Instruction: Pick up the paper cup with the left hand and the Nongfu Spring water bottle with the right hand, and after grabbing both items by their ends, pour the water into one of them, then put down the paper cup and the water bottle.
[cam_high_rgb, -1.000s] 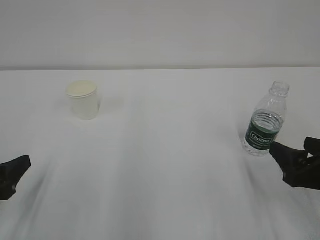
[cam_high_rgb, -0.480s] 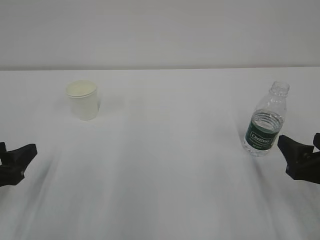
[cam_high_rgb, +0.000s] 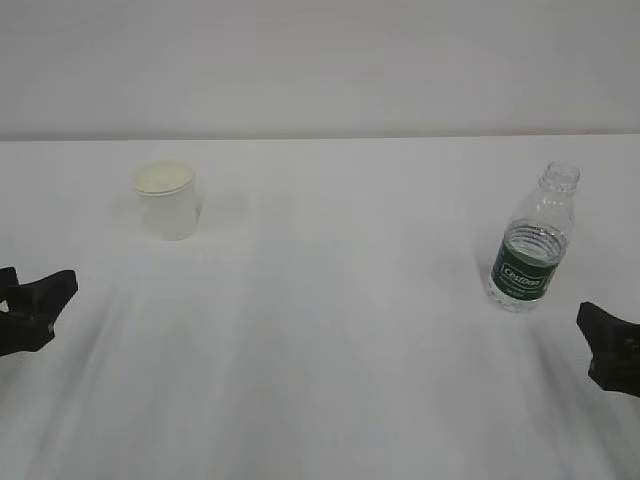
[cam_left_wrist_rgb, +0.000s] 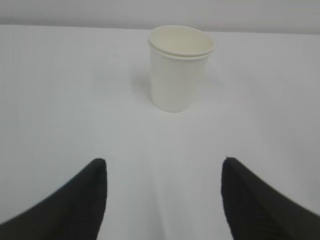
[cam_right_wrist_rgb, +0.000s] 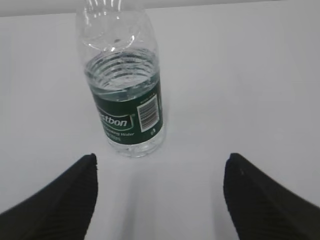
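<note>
Both jaws stand wide and hold nothing. Ahead of the left hand (cam_left_wrist_rgb: 162, 200), well apart from it, the paper cup (cam_left_wrist_rgb: 179, 67) stands upright. Ahead of the right hand (cam_right_wrist_rgb: 160, 200), quite near, the water bottle (cam_right_wrist_rgb: 125, 85) stands with water (cam_right_wrist_rgb: 120, 75) inside. Nothing is picked up yet; grabbing, pouring and putting down are left.

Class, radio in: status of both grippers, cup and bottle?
Left gripper open, short of paper cup. Right gripper open, short of bottle. Nothing between.
</note>
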